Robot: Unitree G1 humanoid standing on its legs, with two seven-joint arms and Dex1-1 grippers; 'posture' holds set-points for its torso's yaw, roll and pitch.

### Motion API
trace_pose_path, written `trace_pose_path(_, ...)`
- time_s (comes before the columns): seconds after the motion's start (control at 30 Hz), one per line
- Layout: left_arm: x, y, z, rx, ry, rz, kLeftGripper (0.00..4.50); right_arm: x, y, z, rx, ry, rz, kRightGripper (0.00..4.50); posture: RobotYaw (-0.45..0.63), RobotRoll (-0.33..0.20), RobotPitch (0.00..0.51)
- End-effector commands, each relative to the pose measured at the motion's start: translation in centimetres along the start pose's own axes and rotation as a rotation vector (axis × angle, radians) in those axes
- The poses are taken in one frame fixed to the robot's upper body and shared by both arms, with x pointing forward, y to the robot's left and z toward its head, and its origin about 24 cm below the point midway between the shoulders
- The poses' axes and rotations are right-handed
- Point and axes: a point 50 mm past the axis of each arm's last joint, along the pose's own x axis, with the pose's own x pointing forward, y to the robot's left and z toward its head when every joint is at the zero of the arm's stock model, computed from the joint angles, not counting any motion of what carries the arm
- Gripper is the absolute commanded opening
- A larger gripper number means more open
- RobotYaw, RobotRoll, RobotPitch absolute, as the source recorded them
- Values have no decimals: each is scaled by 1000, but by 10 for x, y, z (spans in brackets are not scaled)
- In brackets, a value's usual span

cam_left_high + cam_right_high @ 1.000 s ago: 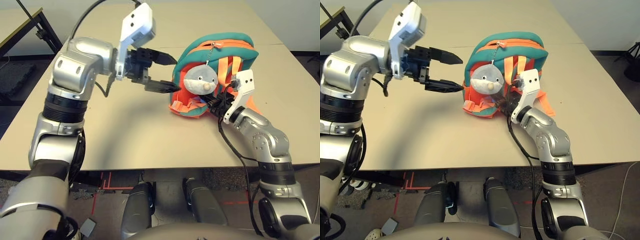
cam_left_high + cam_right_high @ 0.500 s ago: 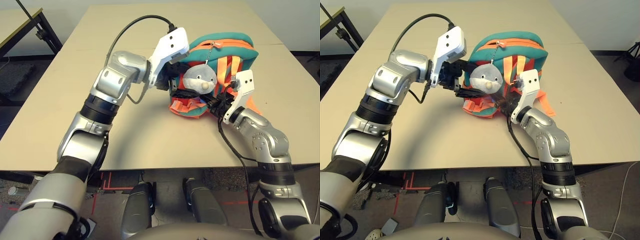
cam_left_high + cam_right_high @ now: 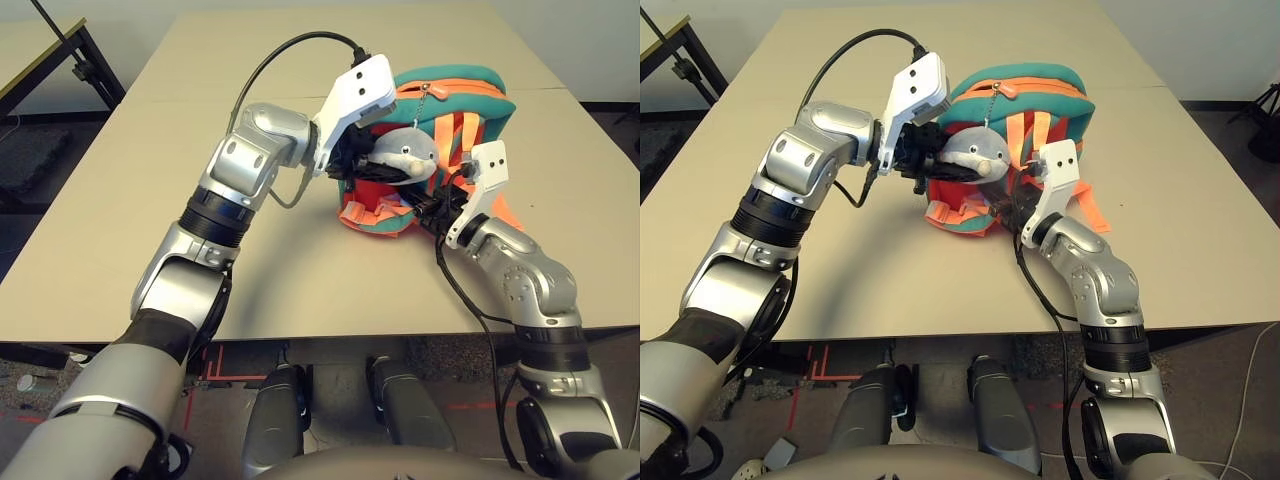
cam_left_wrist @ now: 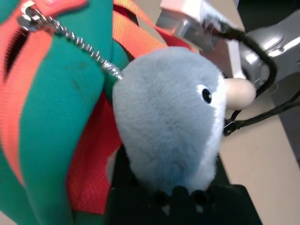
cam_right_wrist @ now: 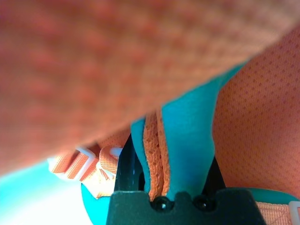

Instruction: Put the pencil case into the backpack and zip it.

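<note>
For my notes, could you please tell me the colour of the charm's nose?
Pale beige; the left wrist view shows the nose best.

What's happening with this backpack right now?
The robot's left gripper is closing around the grey plush charm, which hangs by a small chain from the backpack. The right gripper pinches a teal fold with orange trim on the same backpack. The backpack rests on the table; I can't tell whether the pencil case is inside.

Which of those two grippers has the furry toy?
The left gripper has the grey toy; the right gripper pinches teal fabric on the backpack.
</note>
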Motion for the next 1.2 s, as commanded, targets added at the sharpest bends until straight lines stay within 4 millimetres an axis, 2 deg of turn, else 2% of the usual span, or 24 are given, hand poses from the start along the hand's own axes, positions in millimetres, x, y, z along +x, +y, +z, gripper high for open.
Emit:
trace_pose_path(0.03,-14,2,6,-17,-32,7,492,3,2,-12,19,54,7,455,-177,0,119)
trace_pose_path(0.17,-38,11,19,-66,-103,44,485,4,3,-13,21,56,11,455,-169,0,121)
trace_pose_path(0.3,-73,27,20,-100,-109,154,485,5,3,-14,22,57,14,455,-167,0,121)
trace_pose_path(0.4,-98,35,17,-124,-98,229,485,5,3,-14,22,57,15,455,-163,0,123)
trace_pose_path(0.53,-131,41,2,-181,-65,326,484,6,3,-14,23,58,17,455,-158,0,126)
trace_pose_path(0.63,-143,40,-13,-227,-25,360,484,6,3,-15,23,60,20,455,-154,0,127)
trace_pose_path(0.8,-153,36,-44,-327,30,379,484,8,3,-15,24,61,23,455,-150,0,128)
trace_pose_path(0.87,-153,35,-65,-405,42,400,483,8,3,-15,25,62,25,455,-145,0,128)
trace_pose_path(0.97,-146,31,-103,-520,87,415,480,9,4,-16,26,63,29,455,-145,0,128)
trace_pose_path(1.2,-124,11,-160,-645,229,342,466,8,2,-15,21,62,20,455,-162,0,124)
